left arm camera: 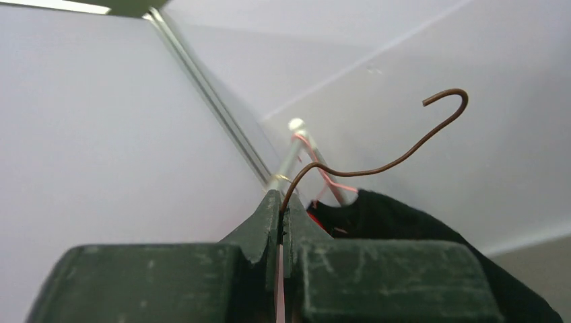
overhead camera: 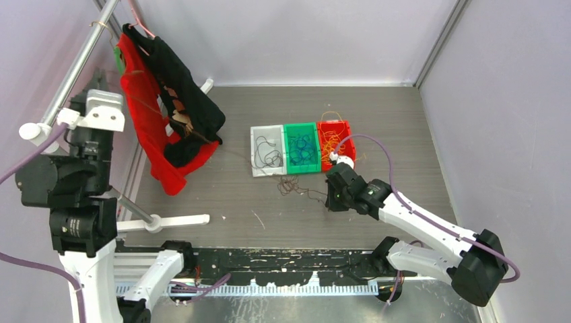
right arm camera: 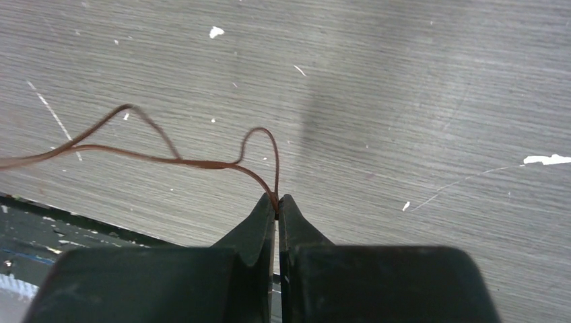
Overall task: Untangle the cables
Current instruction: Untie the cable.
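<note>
My right gripper [overhead camera: 332, 196] [right arm camera: 277, 200] is low over the table, shut on a dark brown cable [right arm camera: 168, 160] that loops off to the left. That strand leads to a small dark brown tangle [overhead camera: 291, 186] in front of the bins. My left gripper [left arm camera: 281, 198] is raised high at the far left [overhead camera: 99, 95], shut on a brown cable [left arm camera: 377, 165] whose hooked end curls up to the right. Dark cables lie in a white bin [overhead camera: 267, 149], blue ones in a green bin [overhead camera: 301, 147], and orange ones in a red bin [overhead camera: 335, 140].
Red and black garments [overhead camera: 168, 114] hang from a metal rack [overhead camera: 81, 60] at the back left; its foot [overhead camera: 168, 221] lies on the table. Walls close the back and sides. A black rail [overhead camera: 283, 259] runs along the near edge.
</note>
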